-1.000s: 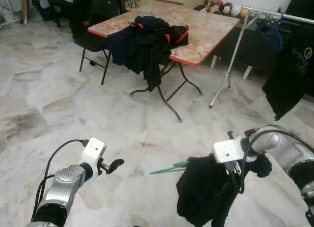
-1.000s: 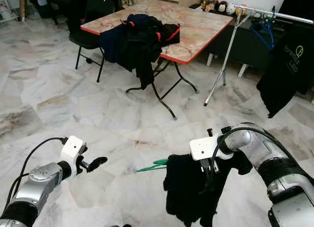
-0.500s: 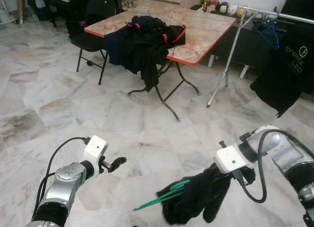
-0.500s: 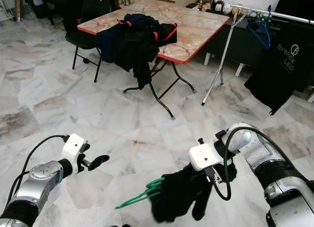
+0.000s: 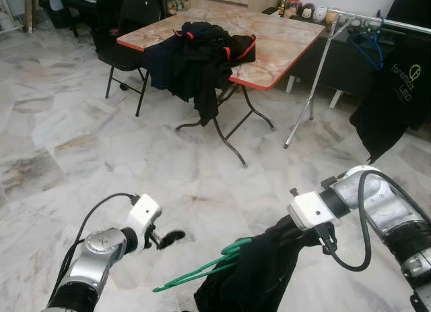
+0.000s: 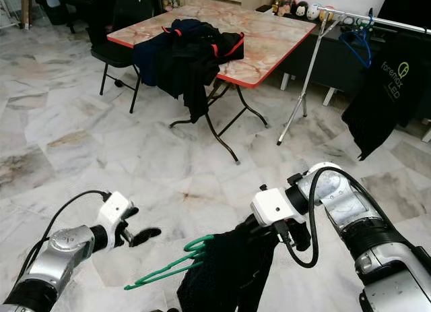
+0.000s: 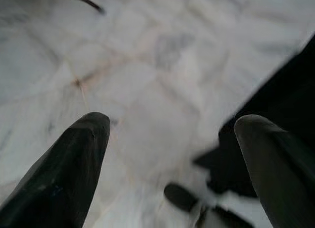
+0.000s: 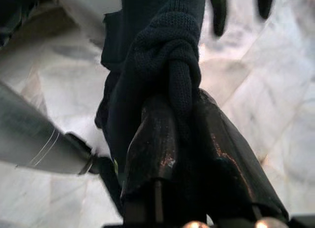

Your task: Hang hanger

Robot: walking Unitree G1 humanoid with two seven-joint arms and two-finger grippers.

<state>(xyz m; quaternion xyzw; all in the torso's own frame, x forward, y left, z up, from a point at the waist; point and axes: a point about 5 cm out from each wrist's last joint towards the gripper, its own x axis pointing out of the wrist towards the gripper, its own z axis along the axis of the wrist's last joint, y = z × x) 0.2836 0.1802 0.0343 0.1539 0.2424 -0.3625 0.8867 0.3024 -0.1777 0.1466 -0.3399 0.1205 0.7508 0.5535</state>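
Ahead of me stands a folding table with a marbled orange top and red edge (image 5: 283, 46), a heap of dark clothes with red trim (image 5: 199, 59) slumped over its near corner and hanging down toward the black crossed legs. A black chair (image 5: 128, 39) sits at its far left side. To the right a silver metal clothes rail on a slanted leg (image 5: 316, 76) carries a blue hanger (image 5: 369, 46) and a black T-shirt with pale lettering (image 5: 394, 100); small jars and figures line the dark cabinet behind it. Open pale marble floor (image 5: 81, 143) lies between me and the rail; the table's legs and the rail's slanted leg stand nearest that stretch. My right gripper (image 8: 179, 139) is clamped tight on a bunched fold of the black knitted garment (image 6: 225, 275), which hangs low in front of me with the green wire hanger (image 6: 168, 268) poking out of it toward my left, tilted down. My left gripper (image 7: 172, 159) hangs spread wide, holding nothing, its fingers (image 5: 172, 238) just beside the hanger's tip but apart from it. Against the frame half a second ago: my left arm has come in closer to the hanger, the right arm has drawn the garment higher and slightly nearer my middle, and the black T-shirt on the rail has swung further right.
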